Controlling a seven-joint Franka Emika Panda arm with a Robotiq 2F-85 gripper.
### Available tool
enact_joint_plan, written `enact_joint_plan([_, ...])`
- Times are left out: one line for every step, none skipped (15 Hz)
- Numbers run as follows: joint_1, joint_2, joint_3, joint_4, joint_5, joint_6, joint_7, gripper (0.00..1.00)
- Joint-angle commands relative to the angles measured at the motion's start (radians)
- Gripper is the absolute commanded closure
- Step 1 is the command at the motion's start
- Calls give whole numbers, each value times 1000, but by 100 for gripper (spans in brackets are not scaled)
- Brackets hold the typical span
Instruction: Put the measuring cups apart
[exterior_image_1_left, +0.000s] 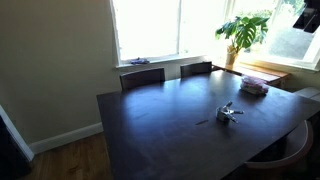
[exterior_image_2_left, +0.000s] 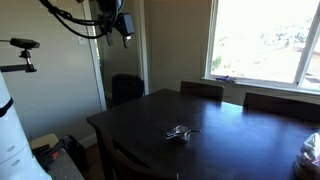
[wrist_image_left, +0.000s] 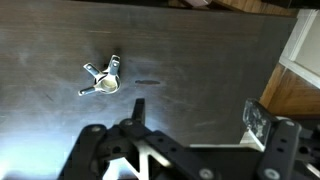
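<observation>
The hand (wrist_image_left: 185, 140) is mostly matte black. Along the bottom of the wrist view it shows as a skeleton of angular links with open triangular gaps, window light glinting off their edges, and thick, blocky fingers (wrist_image_left: 283, 150) at either side. At the upper left of an exterior view the hand (exterior_image_2_left: 122, 22) is a dark, boxy shape with black cables (exterior_image_2_left: 65, 18) looping off it. In the upper right corner of an exterior view the hand (exterior_image_1_left: 305, 14) is only a dark outline against the window.

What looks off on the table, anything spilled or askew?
Nothing spilled, but the table top has a dark mark near the cups. The measuring cups lie clustered together on the dark table, handles splayed in different directions, which fits a set not yet separated.
</observation>
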Motion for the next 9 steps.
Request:
enact_joint_plan([-50,121,-3,49,-34,71,16,0])
enact_joint_plan([-59,164,-5,58,-39,104,15,0])
enact_joint_plan([-63,204,-8,69,-39,125,13,0])
enact_joint_plan([-71,252,-6,75,-39,172,23,0])
enact_joint_plan([-77,297,-5,83,-39,211,28,0])
enact_joint_plan([-81,352,-4,90,-40,263,30,0])
enact_joint_plan([-85,402,-5,99,-40,305,31,0])
enact_joint_plan([-92,452,-2,108,-47,347,39,0])
enact_joint_plan([-98,499,-2,120,-54,376,46,0])
